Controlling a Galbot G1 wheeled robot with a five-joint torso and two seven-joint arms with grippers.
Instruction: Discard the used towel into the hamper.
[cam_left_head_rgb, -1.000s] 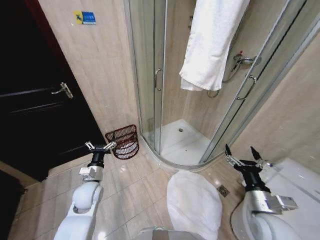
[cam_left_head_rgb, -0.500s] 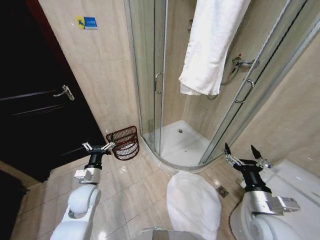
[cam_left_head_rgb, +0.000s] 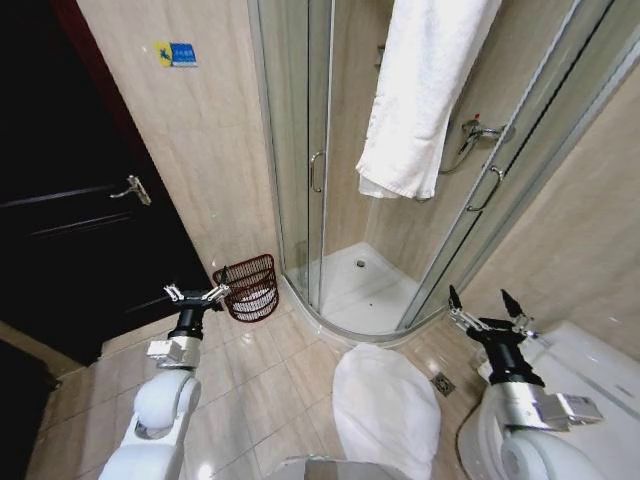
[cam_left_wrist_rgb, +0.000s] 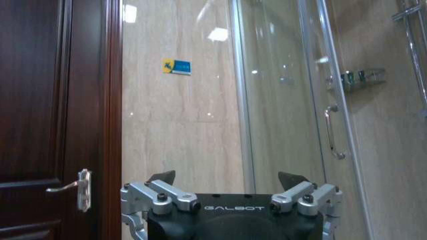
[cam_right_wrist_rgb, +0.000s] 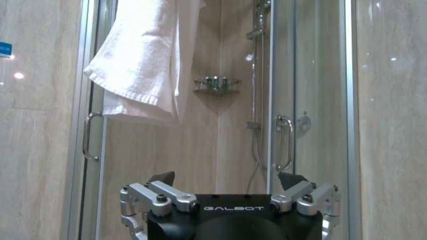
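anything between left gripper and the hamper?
Nothing: in the head view only bare floor tile lies between the open left gripper and the hamper standing against the wall beside the shower.

Two rounded white arms are seen, each ended by a black wrist with a silver block. The left gripper (cam_left_head_rgb: 197, 293) and right gripper (cam_left_head_rgb: 486, 302) are built of silver links with dark tips and screws. "GALBOT" is printed in white on each black housing.
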